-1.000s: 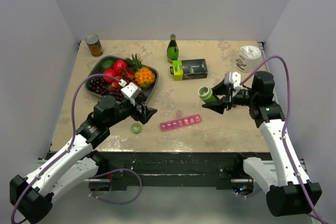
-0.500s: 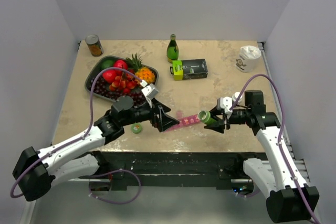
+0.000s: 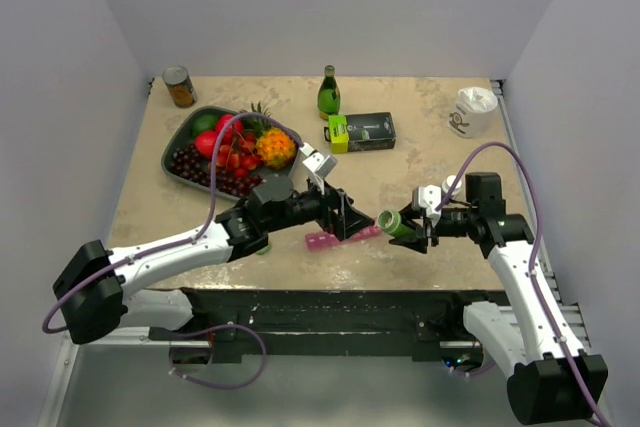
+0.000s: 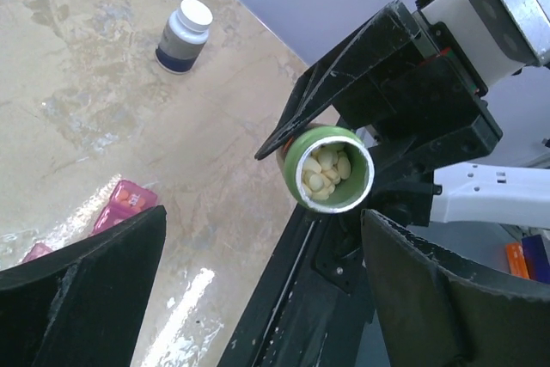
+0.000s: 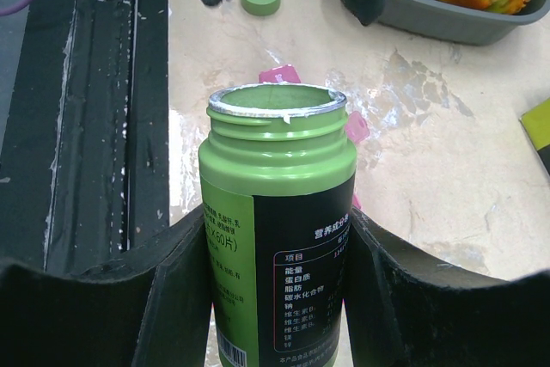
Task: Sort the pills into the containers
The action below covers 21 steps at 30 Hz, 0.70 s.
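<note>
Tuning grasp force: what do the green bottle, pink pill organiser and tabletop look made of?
Green bottle: likely plastic, satin green, moulded neck ridges, glossy printed label. Pill organiser: translucent pink plastic, glossy. Tabletop: mottled beige stone look, shiny glare patches; laminate or real stone, cannot tell.

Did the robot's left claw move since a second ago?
Yes. The left gripper has swung rightward, from beside the fruit tray to above the pill organiser, and now faces the green bottle.
</note>
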{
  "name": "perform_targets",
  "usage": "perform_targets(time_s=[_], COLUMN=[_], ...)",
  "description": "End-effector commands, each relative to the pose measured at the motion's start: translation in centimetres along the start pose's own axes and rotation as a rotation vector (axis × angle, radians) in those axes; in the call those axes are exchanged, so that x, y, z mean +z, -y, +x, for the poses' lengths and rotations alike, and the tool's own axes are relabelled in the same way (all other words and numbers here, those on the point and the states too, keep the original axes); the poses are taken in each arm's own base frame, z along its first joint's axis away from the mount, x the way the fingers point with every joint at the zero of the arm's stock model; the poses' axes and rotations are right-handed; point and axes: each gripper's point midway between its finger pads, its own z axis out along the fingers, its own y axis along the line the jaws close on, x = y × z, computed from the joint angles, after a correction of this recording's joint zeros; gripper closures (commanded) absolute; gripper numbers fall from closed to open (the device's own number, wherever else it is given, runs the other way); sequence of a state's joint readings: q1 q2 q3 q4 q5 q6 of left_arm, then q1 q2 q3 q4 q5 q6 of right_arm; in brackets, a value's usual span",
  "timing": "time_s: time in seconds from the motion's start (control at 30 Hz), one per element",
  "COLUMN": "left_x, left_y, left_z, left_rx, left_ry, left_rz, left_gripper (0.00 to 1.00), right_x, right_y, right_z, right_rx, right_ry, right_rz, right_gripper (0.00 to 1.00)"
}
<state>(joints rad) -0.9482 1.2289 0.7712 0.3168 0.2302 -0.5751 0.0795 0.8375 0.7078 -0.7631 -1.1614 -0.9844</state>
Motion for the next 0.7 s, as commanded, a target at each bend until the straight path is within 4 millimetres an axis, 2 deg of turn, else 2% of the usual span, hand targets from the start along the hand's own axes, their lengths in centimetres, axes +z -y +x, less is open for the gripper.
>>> perform_targets(time_s=[0.0,0.17,0.37,0.53,0.67], left_x=[1.9,3.2,4.6,5.7,6.3], left_y=[2.6,3.5,4.8,4.5,4.0], left_z=[-2.9,-3.0,-2.3,-1.9,-0.4], left_rx=[-0.055,-0.129,-0.154,-0.162,-0.150], left_ry=[0.110,0.123,0.085,0.060,-0.008], left_rz=[0.047,0.069,0.091,0.048,0.004], left_gripper=[0.01,0.01,0.01,0.05,0.09], right_x=[0.2,0.2,0.2,0.2,0.3], right_y=[0.3,0.2,0.4,0.5,0.6], right_z=[-0.3,-0.2,-0.2,-0.2,-0.2], right_rx=[-0.022,-0.014,-0.007,-0.006,-0.002], right_ry=[0.019,0.018,0.020,0.020,0.021], right_rz=[0.001,-0.001,0.005,0.009,0.013], right_gripper=[1.00,1.00,1.00,1.00,1.00])
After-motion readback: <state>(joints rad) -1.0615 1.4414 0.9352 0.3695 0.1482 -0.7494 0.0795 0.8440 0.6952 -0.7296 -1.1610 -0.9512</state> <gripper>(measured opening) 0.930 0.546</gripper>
